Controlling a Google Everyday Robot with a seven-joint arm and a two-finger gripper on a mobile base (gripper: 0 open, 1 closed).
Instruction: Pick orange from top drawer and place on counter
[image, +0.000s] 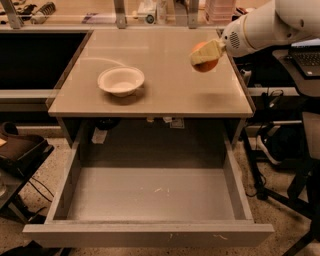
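The orange (206, 64) is held in my gripper (205, 56) above the right part of the beige counter (165, 92). The gripper's tan fingers (207, 52) are shut around the fruit, and the white arm reaches in from the upper right. The orange hangs a little above the countertop, near its right edge. The grey top drawer (150, 200) is pulled wide open below the counter's front edge, and its flat bottom is bare.
A white bowl (121, 81) sits on the left half of the counter. Bottles and clutter line the back edge (160, 10). A desk with a laptop (306, 55) and chair legs (280, 190) stand to the right. A dark bag (20, 150) lies on a black stand at left.
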